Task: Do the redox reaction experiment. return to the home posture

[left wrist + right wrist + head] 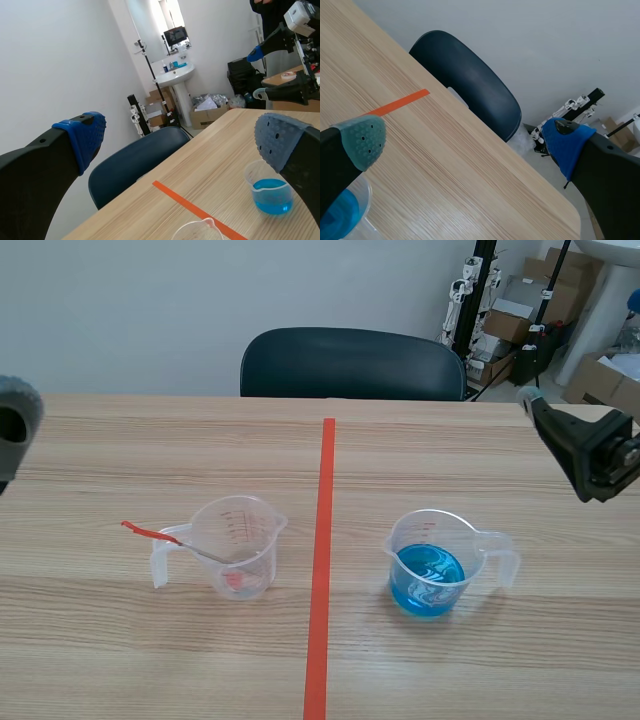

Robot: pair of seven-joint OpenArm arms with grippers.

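Mixing looks done; blue cup (432, 565) and spoon cup (235, 545) stand around the middle of the table. My left hand (180, 140) and right hand (465, 142), spread and empty, need only settle home.

the table (100, 440) reads to me as pale wood grain, smooth and matt. the near-empty cup (238, 540) and the blue-filled cup (432, 562) both look like thin clear plastic with a faint sheen. the chair (350, 362) back is dark, smooth and dull. on my left gripper (182, 132) and right gripper (465, 139) the fingers are matt black, with soft, rubbery, dimpled pads (86, 136).
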